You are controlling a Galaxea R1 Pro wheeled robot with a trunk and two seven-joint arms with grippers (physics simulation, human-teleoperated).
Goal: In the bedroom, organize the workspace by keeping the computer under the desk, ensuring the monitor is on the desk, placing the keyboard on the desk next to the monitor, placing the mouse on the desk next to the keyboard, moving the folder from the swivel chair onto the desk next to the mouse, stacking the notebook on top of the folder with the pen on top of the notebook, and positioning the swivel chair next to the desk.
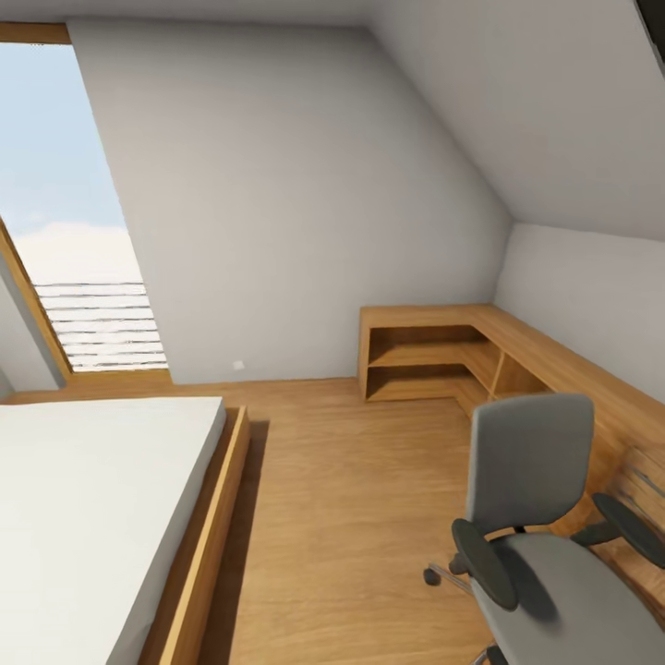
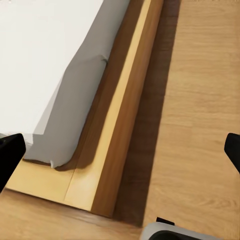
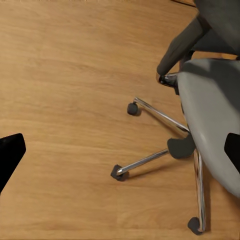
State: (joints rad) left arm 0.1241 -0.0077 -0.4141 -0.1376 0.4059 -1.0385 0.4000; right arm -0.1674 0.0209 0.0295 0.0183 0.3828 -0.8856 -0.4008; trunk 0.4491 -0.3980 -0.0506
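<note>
The swivel chair (image 1: pixel 536 517) stands at the lower right of the head view, grey with black armrests, its back toward the wooden corner shelving. Its seat (image 3: pixel 210 115) is bare grey in the right wrist view, above the chrome legs and casters (image 3: pixel 150 160). My right gripper (image 3: pixel 120 152) is open over the wooden floor beside the chair base, with nothing between its fingers. Also open and holding nothing, my left gripper (image 2: pixel 120 152) hangs over the bed's wooden frame (image 2: pixel 115 135). The desk, computer, monitor, keyboard, mouse, folder, notebook and pen are out of view.
A low bed (image 1: pixel 92 499) with a white mattress fills the left side. An L-shaped wooden shelf unit (image 1: pixel 434 356) runs along the far and right walls under the sloped ceiling. A tall window (image 1: pixel 65 231) is at the far left. Wooden floor (image 1: pixel 351 499) lies between bed and chair.
</note>
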